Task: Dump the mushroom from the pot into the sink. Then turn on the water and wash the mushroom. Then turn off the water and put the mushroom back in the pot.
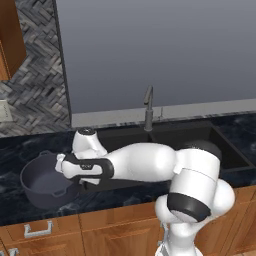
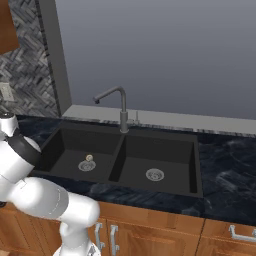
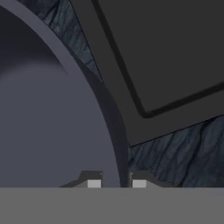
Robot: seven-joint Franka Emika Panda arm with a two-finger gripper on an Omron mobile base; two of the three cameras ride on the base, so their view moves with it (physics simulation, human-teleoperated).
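Observation:
The dark grey-blue pot (image 1: 42, 182) stands upright on the counter just left of the sink (image 1: 200, 135). My gripper (image 1: 61, 165) is at the pot's right rim. In the hand view the gripper (image 3: 116, 183) is shut on that rim, one fingertip (image 3: 94, 183) inside the pot (image 3: 48, 122) and the other outside. What shows of the pot's inside holds nothing. The tiny brown-capped mushroom (image 2: 89, 158) lies in the left basin of the black sink (image 2: 165, 150), touching the far side of the round drain (image 2: 87, 165). No water runs from the grey faucet (image 2: 122, 107).
The faucet (image 1: 148, 107) rises behind the divider between the two basins. A second drain (image 2: 155, 174) sits in the right basin. Dark marble counter (image 2: 225, 170) extends to the right. Wooden cabinets with a drawer handle (image 1: 37, 230) run below. A wall outlet (image 2: 7, 91) is on the tiled backsplash.

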